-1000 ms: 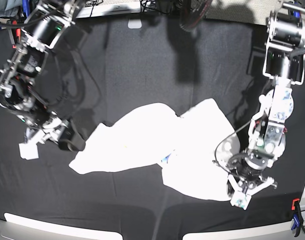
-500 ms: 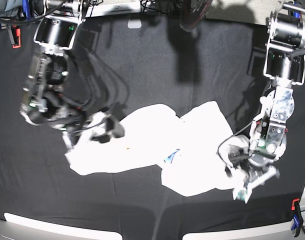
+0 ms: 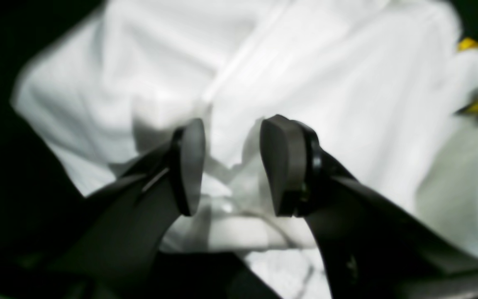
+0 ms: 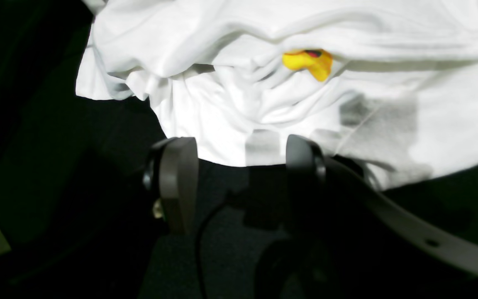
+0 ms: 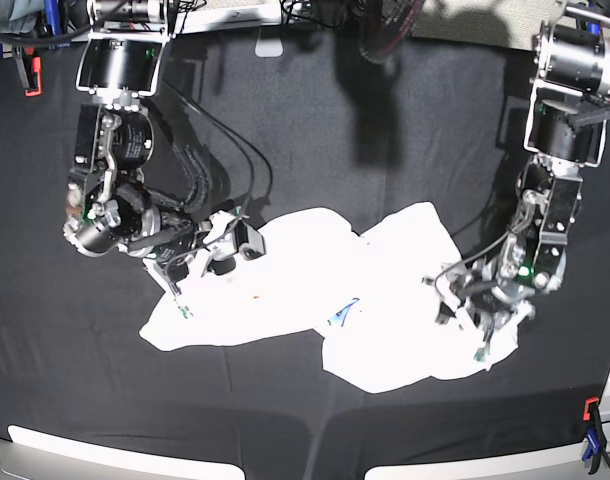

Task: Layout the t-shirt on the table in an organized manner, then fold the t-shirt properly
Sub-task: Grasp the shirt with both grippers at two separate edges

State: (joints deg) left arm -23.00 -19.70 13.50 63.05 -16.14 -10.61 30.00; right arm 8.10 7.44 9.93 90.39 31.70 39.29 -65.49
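Shirt (image 5: 325, 300) lies crumpled mid-table (image 5: 315, 130), mostly white side up, a bit of yellow print poking out of a fold. Not laid out yet. Left gripper (image 3: 230, 164) is over the shirt's edge, fingers apart, nothing pinched. Right gripper (image 4: 239, 182) sits just off the opposite hem, fingers wide, empty. Looks like both are lined up on opposite sides to grab and spread it.

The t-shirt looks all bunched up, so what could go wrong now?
1. The t-shirt lies in crumpled layers, so the open left gripper might pinch several at once.
2. The open right gripper hangs at the hem, partly over the table, and could miss the edge.
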